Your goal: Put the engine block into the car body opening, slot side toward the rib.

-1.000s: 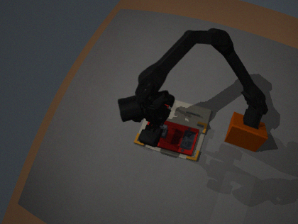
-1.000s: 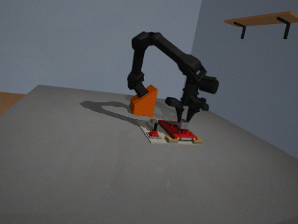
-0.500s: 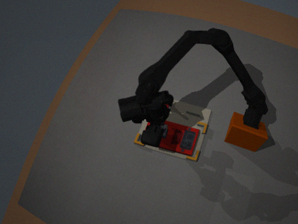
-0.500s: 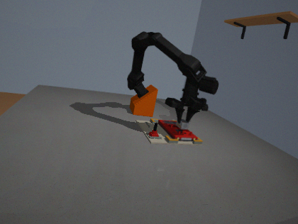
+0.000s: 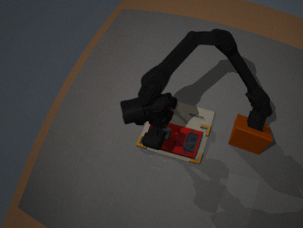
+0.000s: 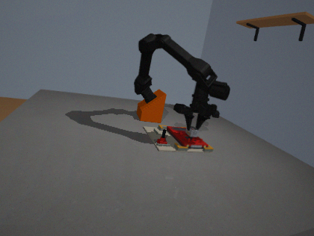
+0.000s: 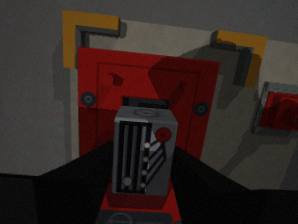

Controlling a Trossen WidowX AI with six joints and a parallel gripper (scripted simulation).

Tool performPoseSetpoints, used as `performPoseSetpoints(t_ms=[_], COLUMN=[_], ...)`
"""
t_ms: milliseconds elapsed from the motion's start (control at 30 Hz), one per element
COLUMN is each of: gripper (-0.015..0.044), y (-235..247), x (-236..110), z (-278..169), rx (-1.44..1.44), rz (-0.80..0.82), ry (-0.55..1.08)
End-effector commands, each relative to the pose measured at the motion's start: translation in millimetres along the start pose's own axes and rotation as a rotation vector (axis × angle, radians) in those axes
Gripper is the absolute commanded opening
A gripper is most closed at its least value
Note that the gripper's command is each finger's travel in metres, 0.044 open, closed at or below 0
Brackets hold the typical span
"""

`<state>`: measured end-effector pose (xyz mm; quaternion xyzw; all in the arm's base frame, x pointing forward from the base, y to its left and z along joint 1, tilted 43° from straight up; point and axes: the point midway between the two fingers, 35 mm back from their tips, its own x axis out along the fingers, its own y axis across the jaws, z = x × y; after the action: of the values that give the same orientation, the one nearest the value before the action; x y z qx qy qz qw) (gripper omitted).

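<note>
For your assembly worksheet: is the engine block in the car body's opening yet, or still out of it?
Out. In the wrist view the engine block sits gripped between the gripper fingers, above the red car body, with the dark opening still showing behind it.

Blue-grey walls (image 6: 93, 41), wooden shelf (image 6: 276, 20)

The engine block (image 7: 144, 152) is a small grey box with dark vertical slits down its left face, a slanted striped patch to their right, a red round knob near its upper right corner and a faint ring mark on its top. It sits upright, clamped on both sides, raised above the car body (image 7: 150, 80). The car body is a flat red plate lying on a pale base board, with a grey bolt head at either side and two small marks near its far edge. A dark rectangular opening (image 7: 145, 102) shows just behind the block's top edge, mostly hidden by it.
</note>
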<state>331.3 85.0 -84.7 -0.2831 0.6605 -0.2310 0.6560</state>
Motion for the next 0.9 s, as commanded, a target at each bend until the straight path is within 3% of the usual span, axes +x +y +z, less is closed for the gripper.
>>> performPoseSetpoints(t_ms=[0, 867], gripper=[0.0159, 0.0159], y=[0.6, 0.5], x=[1.1, 6.4], z=[-0.1, 0.0], rx=[-0.015, 0.003], rz=[0.000, 0.000], ry=[-0.001, -0.001])
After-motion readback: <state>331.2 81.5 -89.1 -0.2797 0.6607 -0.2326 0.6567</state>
